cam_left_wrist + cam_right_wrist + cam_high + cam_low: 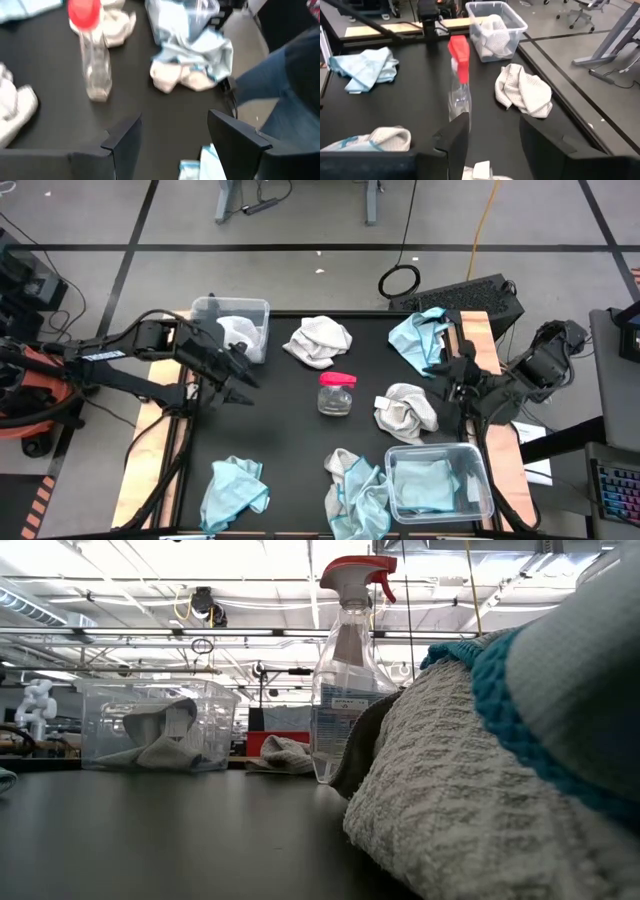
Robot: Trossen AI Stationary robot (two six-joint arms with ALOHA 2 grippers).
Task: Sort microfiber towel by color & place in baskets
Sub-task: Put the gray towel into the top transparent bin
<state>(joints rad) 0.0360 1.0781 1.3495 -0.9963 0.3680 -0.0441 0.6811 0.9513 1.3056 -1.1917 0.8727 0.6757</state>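
Note:
One clear basket (230,320) stands at the far left with a white towel inside. The other basket (437,480) stands at the near right and holds a light blue towel. Loose on the table lie a white towel (320,340), a light blue towel (420,335), a white-grey towel (405,410), a light blue towel (235,490), and a white-and-blue pile (355,485). My left gripper (235,380) (172,140) hovers open beside the left basket. My right gripper (450,375) (495,132) is open between the far blue towel and the white-grey one.
A clear spray bottle (335,393) with a pink-red top stands upright mid-table between the grippers. In the low view a grey towel with blue trim (480,790) fills the near right. A person's leg in jeans (295,85) shows beyond the table edge.

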